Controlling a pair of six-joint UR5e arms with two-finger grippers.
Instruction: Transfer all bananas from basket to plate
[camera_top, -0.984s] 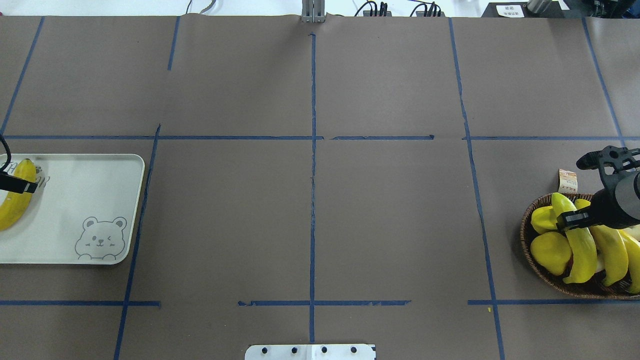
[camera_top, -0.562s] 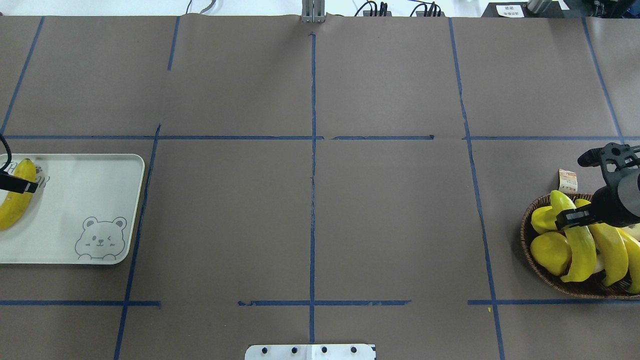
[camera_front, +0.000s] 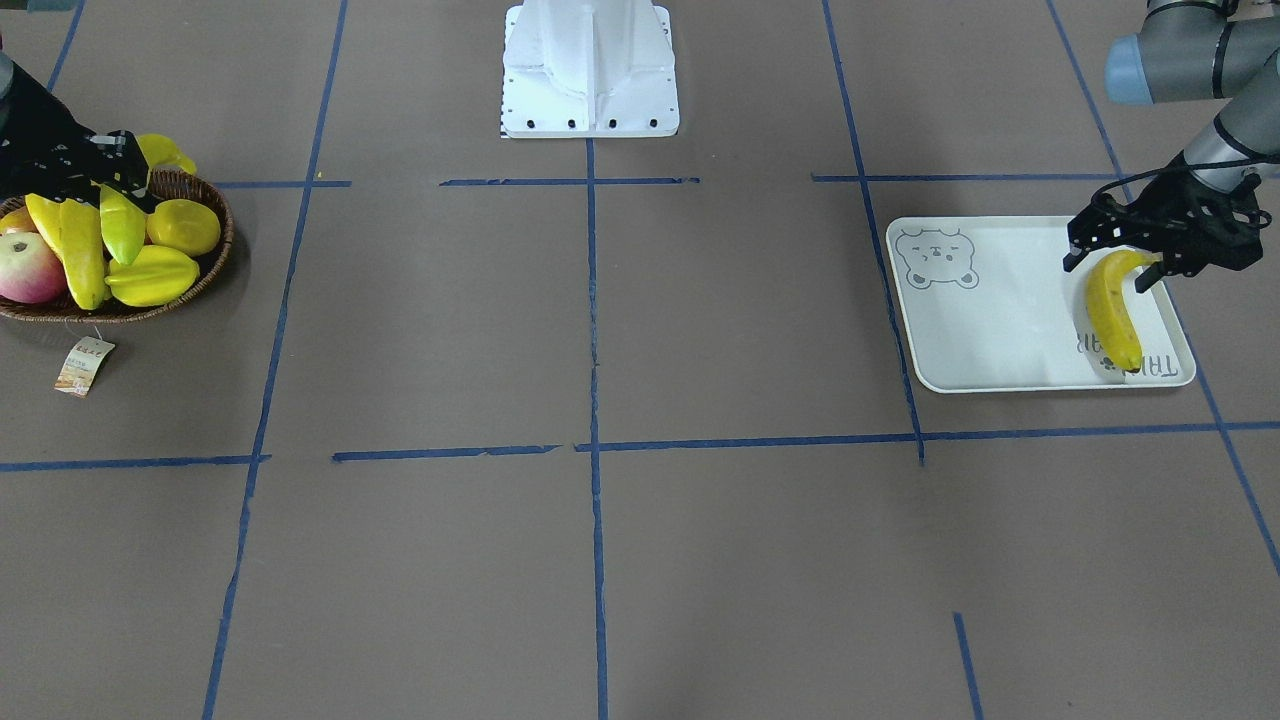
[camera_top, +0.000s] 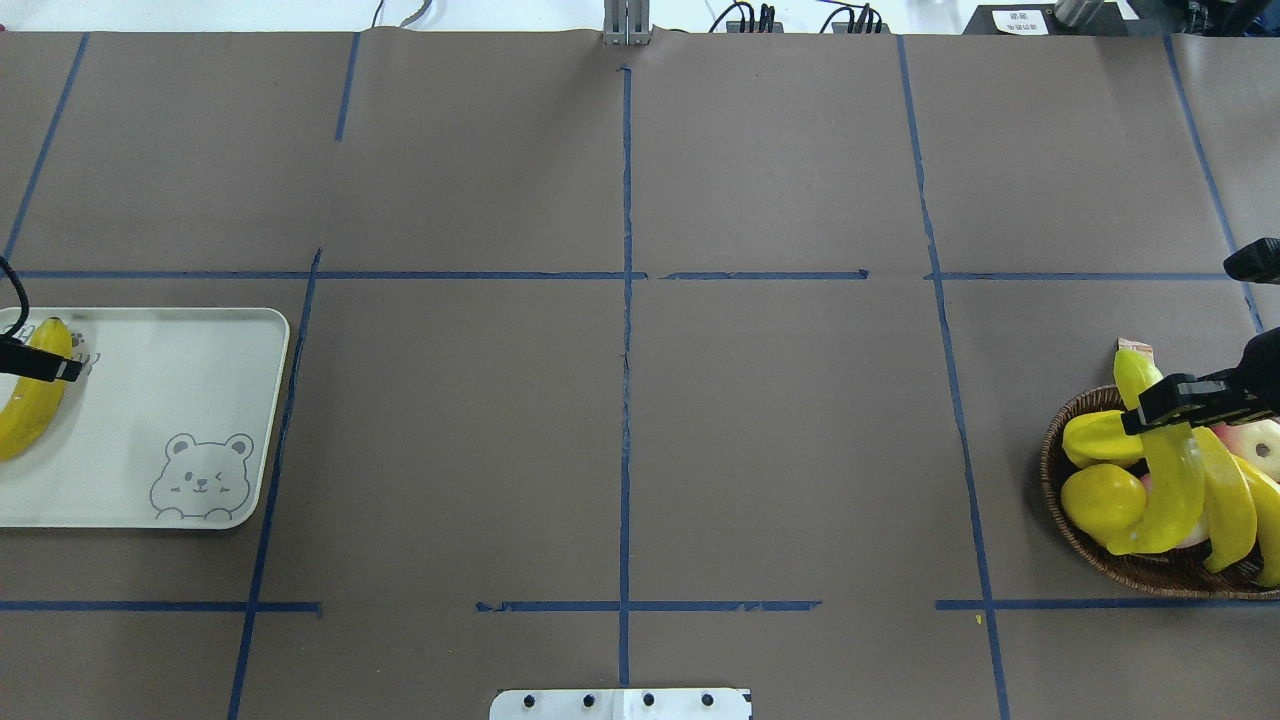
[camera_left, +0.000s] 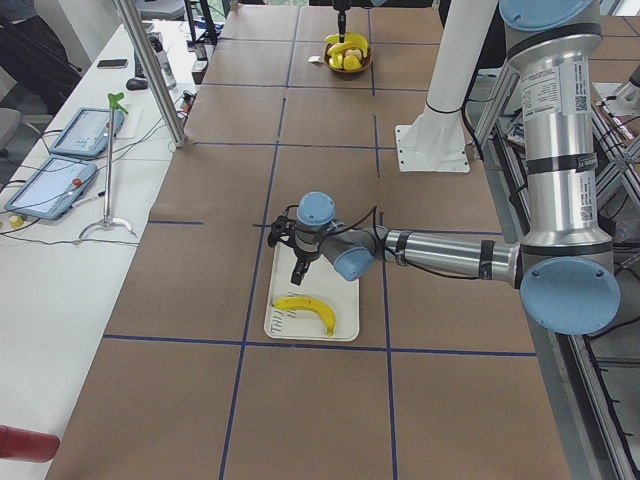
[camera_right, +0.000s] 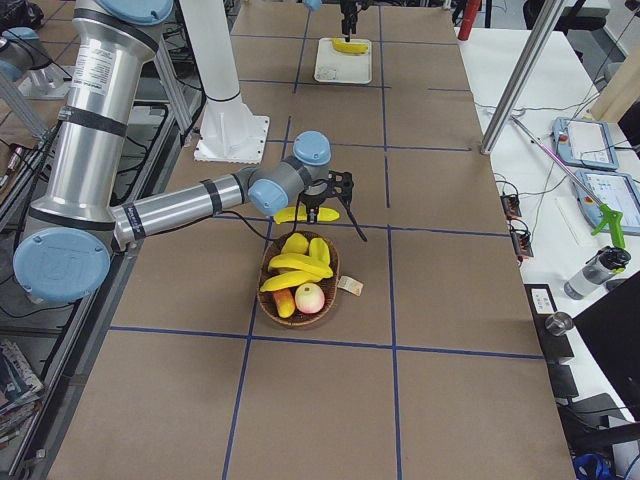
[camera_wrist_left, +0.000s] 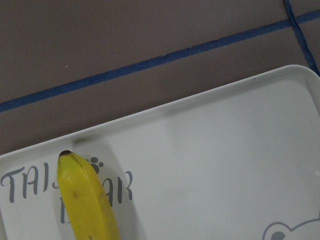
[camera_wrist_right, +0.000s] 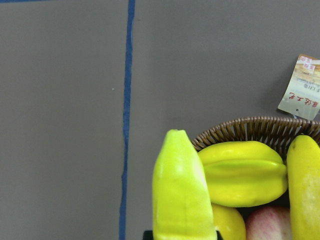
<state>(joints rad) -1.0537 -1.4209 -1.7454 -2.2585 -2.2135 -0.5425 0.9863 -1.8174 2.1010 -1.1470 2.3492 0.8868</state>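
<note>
One yellow banana (camera_front: 1110, 310) lies on the white bear-face plate (camera_front: 1000, 320), near its lettered end (camera_wrist_left: 87, 200). My left gripper (camera_front: 1110, 268) hovers just above that banana's upper end, open, its fingers straddling it without holding it. At the far right stands the wicker basket (camera_top: 1062, 505). My right gripper (camera_top: 1150, 410) is shut on a yellow-green banana (camera_top: 1165, 480), which is tilted up out of the basket, its tip (camera_wrist_right: 180, 190) past the rim. More bananas (camera_top: 1230, 500) lie in the basket beside it.
The basket also holds a ridged starfruit (camera_top: 1098, 440), a round yellow fruit (camera_top: 1100, 500) and a red apple (camera_front: 25, 268). Its paper tag (camera_front: 85, 365) lies on the table. The robot's white base (camera_front: 590, 70) stands mid-table. Blue tape lines cross the brown cover.
My right gripper has risen, lifting the yellow-green banana so its tip passes the basket rim; an apple now shows. The left gripper and plate banana are unchanged.
</note>
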